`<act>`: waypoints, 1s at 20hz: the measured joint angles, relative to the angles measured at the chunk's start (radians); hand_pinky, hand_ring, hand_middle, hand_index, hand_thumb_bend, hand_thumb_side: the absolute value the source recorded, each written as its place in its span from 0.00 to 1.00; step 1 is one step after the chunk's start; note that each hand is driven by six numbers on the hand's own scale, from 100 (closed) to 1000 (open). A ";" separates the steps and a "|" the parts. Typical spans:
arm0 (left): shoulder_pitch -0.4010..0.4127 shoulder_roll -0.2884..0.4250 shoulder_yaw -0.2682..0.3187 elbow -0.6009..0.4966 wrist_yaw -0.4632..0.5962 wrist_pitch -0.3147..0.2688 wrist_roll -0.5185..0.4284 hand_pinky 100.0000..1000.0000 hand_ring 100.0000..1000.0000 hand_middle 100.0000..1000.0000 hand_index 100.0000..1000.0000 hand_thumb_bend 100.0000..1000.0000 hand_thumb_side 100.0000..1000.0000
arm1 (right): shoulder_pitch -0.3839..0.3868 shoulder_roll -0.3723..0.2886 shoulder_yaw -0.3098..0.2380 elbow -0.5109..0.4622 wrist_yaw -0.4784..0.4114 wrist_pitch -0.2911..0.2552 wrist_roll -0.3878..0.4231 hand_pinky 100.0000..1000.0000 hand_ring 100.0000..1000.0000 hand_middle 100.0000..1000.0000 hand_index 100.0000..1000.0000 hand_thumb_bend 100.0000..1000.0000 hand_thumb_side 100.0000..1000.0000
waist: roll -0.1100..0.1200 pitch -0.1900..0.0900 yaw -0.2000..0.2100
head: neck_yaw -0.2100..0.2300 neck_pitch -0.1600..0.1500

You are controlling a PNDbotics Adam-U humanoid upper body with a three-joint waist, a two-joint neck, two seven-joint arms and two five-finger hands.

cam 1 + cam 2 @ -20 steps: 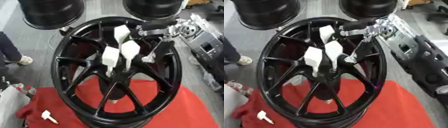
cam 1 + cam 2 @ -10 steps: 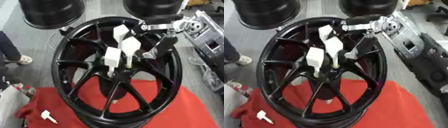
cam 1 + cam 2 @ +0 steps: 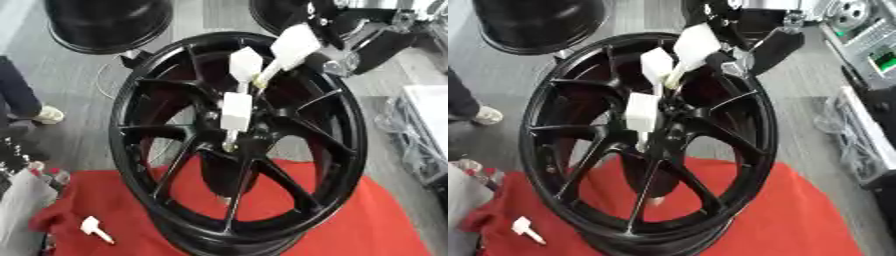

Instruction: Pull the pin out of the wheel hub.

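Observation:
A black multi-spoke wheel hub (image 3: 157,150) lies face up on a red cloth (image 3: 367,220). My right hand (image 3: 354,42) comes in from the upper right and is shut on a white pin (image 3: 293,45). That pin is tilted, and its yellowish tip (image 3: 260,82) hangs above the hub's centre. Two more white pins, an upper pin (image 3: 245,62) and a lower pin (image 3: 234,112), stick out of the hub's middle. A blurred dark shape at the lower left edge (image 3: 26,167) may be my left hand.
A loose white pin (image 3: 94,229) lies on the cloth at the lower left. Other black rims (image 3: 105,25) stand behind the hub. A grey rack (image 3: 868,45) is at the right. A person's leg and shoe (image 3: 39,112) show at the left edge.
My right hand has moved up and to the right with the white pin, drawing its tip away from the hub's centre. The other two pins stay in place.

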 measured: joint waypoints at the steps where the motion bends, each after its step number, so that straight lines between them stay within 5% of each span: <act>1: 0.001 0.003 0.002 0.000 -0.002 0.002 0.002 0.68 0.59 0.55 0.73 0.09 0.93 | 0.012 -0.025 -0.021 0.000 -0.017 0.000 -0.016 0.40 0.22 0.42 0.53 0.00 0.15 | -0.008 -0.002 -0.009 | 0.010 0.000; 12: 0.012 0.020 0.035 0.000 -0.019 0.005 0.028 0.68 0.59 0.55 0.73 0.09 0.94 | 0.247 -0.255 -0.303 0.140 -0.198 -0.049 -0.194 0.40 0.23 0.43 0.54 0.00 0.35 | -0.009 0.000 -0.081 | 0.080 0.000; 20: 0.014 0.020 0.073 -0.003 -0.020 -0.005 0.067 0.68 0.59 0.55 0.73 0.09 0.94 | 0.447 -0.217 -0.507 0.340 -0.323 -0.013 -0.319 0.42 0.34 0.53 0.65 0.00 0.38 | 0.008 0.029 -0.159 | 0.137 -0.018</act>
